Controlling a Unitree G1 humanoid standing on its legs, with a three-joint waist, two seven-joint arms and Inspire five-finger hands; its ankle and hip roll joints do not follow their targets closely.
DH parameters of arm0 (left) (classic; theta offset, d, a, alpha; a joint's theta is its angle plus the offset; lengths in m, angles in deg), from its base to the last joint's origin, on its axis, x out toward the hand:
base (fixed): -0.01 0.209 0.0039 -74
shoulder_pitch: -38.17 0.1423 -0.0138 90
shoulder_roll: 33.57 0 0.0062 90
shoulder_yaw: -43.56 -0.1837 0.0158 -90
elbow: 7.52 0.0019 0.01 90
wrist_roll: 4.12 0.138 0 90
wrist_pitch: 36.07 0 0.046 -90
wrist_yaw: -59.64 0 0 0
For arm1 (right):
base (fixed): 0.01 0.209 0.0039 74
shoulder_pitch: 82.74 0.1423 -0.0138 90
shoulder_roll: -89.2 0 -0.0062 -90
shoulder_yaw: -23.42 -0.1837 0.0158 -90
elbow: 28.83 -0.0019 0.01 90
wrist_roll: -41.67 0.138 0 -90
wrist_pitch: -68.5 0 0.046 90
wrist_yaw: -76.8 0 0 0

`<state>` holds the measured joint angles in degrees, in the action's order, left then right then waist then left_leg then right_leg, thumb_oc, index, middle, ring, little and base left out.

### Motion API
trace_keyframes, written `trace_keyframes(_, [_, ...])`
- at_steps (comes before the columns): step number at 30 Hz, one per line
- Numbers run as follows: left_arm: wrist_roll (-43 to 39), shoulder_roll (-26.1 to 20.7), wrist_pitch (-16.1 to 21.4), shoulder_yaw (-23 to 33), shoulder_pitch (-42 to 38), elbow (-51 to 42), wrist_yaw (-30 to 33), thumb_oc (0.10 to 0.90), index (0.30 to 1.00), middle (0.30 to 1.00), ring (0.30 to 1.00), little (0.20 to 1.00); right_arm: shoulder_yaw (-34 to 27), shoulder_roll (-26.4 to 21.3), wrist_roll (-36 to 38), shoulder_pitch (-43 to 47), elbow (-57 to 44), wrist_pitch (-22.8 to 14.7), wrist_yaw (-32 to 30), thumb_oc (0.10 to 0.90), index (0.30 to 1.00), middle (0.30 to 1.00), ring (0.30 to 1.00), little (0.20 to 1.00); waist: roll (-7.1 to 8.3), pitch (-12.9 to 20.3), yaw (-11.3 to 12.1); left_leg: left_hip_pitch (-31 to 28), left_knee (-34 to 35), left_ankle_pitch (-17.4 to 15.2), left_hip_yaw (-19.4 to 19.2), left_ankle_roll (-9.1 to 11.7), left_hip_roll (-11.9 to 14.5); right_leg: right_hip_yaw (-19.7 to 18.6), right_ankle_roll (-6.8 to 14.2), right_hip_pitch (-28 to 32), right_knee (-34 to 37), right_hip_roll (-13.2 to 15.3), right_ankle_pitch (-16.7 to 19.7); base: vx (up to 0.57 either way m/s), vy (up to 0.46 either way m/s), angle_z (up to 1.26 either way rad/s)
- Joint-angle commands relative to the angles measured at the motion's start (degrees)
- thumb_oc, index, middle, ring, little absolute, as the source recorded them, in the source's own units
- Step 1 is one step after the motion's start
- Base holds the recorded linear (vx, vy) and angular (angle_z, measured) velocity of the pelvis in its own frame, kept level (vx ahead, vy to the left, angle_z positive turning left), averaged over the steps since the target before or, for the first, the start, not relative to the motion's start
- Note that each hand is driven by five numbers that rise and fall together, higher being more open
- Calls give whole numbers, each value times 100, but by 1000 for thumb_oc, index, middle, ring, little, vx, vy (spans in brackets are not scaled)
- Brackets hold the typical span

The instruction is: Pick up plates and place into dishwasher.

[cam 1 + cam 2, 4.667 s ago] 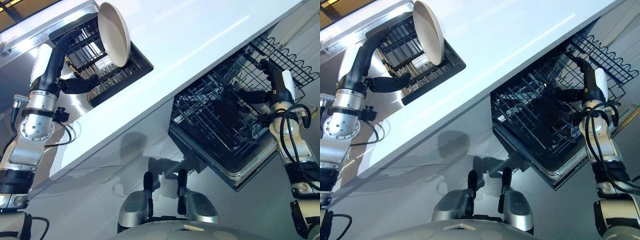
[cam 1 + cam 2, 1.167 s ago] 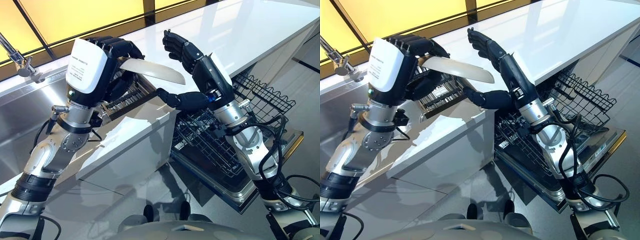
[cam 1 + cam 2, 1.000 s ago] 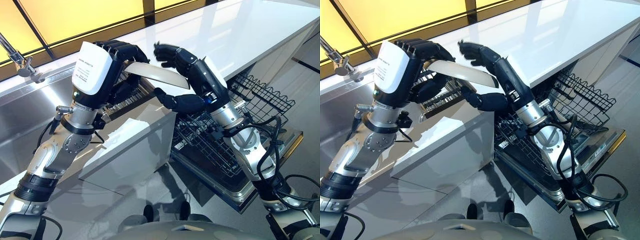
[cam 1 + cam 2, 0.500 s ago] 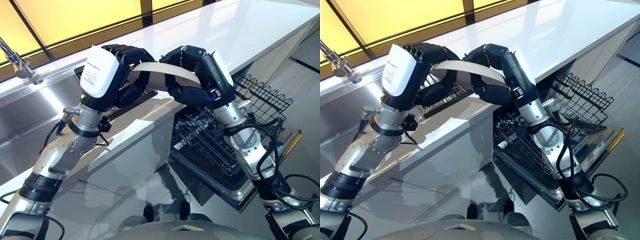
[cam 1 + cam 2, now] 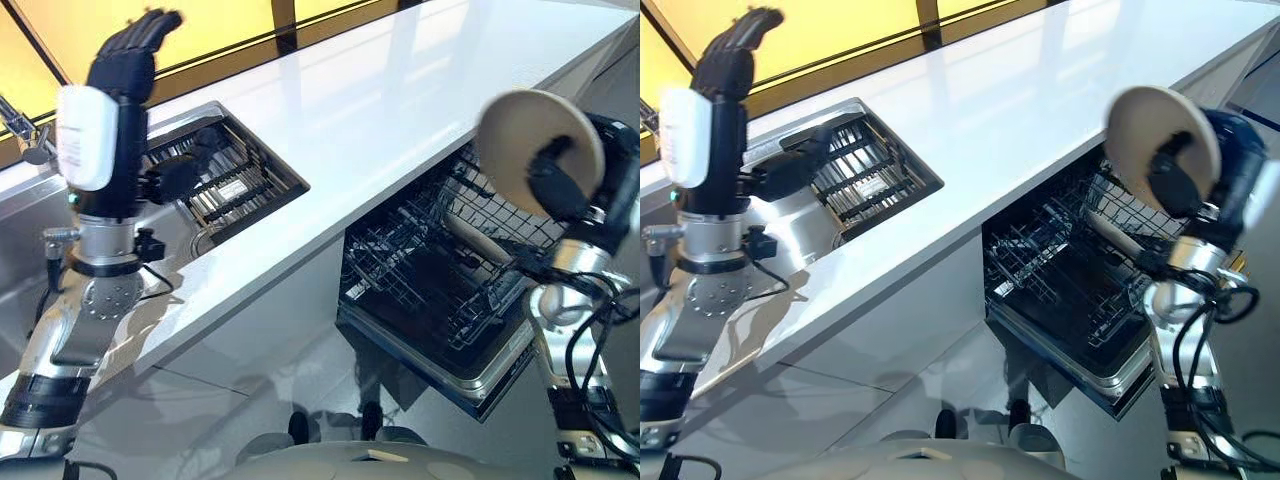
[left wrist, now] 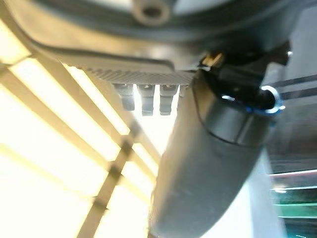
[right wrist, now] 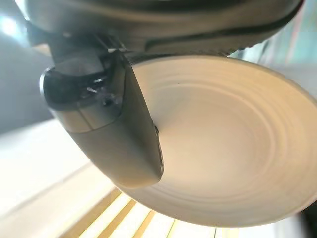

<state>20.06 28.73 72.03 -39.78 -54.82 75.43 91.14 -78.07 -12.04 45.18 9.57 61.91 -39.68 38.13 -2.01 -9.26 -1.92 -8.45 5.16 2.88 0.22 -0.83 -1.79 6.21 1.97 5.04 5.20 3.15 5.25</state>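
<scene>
Right wrist view gives the best look at the plate (image 7: 218, 144): round, cream-coloured, shallow, with faint concentric rings on its face, and it looks clean. The right hand (image 5: 560, 185) has it pinched, thumb pressed across the face and the fingers behind, so the plate stands nearly upright on edge, raised above the open dishwasher (image 5: 440, 300).

So I'd say we're at the carry step, pick-up done, placing not yet done. The dishwasher's lower rack (image 5: 420, 265) is pulled out under the edge of the white counter (image 5: 330, 110), and it looks like there's already 1 pale item lying in it, though I can't tell what it is. Next move probably calls for lowering the plate on edge into a slot between the rack's tines, keeping it upright so the rim doesn't clip the wire, then letting go only once it's seated.

Left hand (image 5: 125, 65) is well away from all this, raised above the sink (image 5: 60, 215) with fingers straight and nothing in it. A dark drying rack (image 5: 225, 180) sits sunk into the counter just beside it.
</scene>
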Motion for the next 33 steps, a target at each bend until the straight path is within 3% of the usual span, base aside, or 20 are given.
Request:
trace_keyframes(1, [-317,-84,-58,446,-155,148,259,800,900,900,900,900,-75,-51,209,244,-241,-405,146,100,300,300,300,200,-64,427,-28,-135,-36,-750,-204,-200,-330,85,110,194,-507,-483,-1048,2,13,-13])
trace_keyframes(11, [-507,46,-268,358,-226,435,188,800,900,900,900,900,707,167,107,142,865,205,1393,100,300,300,300,200,-60,397,-12,-137,-28,-737,-220,-169,-313,182,102,214,-488,-438,-1047,2,3,-2])
trace_keyframes(17, [-629,82,-299,91,-408,546,120,800,900,900,900,900,1333,19,-504,388,1291,611,1417,100,300,300,300,200,-41,388,96,-133,-19,-726,-183,-131,-305,293,103,261,-442,-412,-1041,14,-10,3])
trace_keyframes(25, [-639,160,-333,-150,-483,547,-6,800,900,900,900,900,1921,-204,-1273,712,1570,1475,1232,100,300,300,300,200,-31,353,245,-110,-16,-711,-103,-115,-308,383,97,296,-423,-387,-1054,9,-2,9])
trace_keyframes(26, [-664,152,-342,-151,-481,528,-42,800,900,900,900,900,1987,-212,-1261,745,1585,1533,1292,528,667,667,667,628,-31,350,261,-109,-16,-710,-96,-113,-308,395,97,303,-420,-383,-1056,11,1,11])
trace_keyframes(27, [-674,152,-346,-158,-477,514,-71,800,900,900,900,900,2060,-219,-1159,782,1564,1474,1311,800,900,900,900,900,-30,343,281,-105,-16,-704,-83,-112,-308,405,94,307,-422,-380,-1057,14,2,9])
trace_keyframes(33, [-631,229,-257,-158,-358,551,-80,800,900,900,900,900,2016,13,-664,749,1095,647,984,800,900,900,900,900,-61,307,308,-97,-16,-689,-51,-128,-310,442,89,305,-451,-368,-1062,10,6,5])
